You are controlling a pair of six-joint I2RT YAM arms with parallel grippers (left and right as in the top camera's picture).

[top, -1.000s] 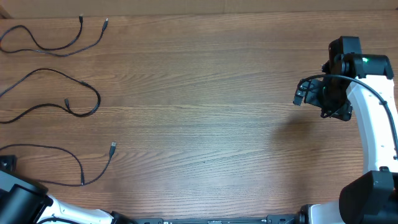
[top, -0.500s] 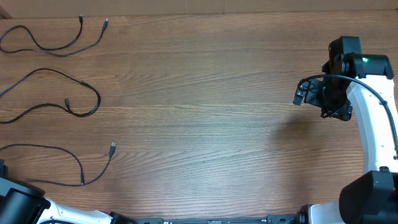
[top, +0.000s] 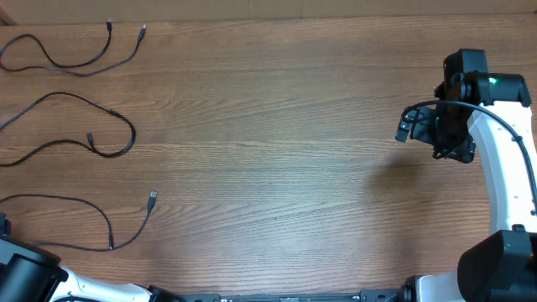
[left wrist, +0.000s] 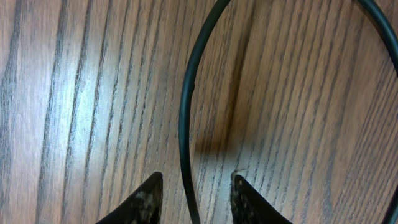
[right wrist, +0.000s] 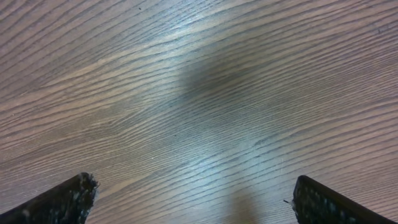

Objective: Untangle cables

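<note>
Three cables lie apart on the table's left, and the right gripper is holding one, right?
No. The right gripper holds nothing: it is open over the table, per the right wrist view. The three cables do lie apart on the left.

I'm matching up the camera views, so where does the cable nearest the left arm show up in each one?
Overhead: cable at lower left.
Left wrist: likely the same cable, curving up between the fingers.
Right wrist: not in it.
Shared landmark: wood-grain table.
</note>
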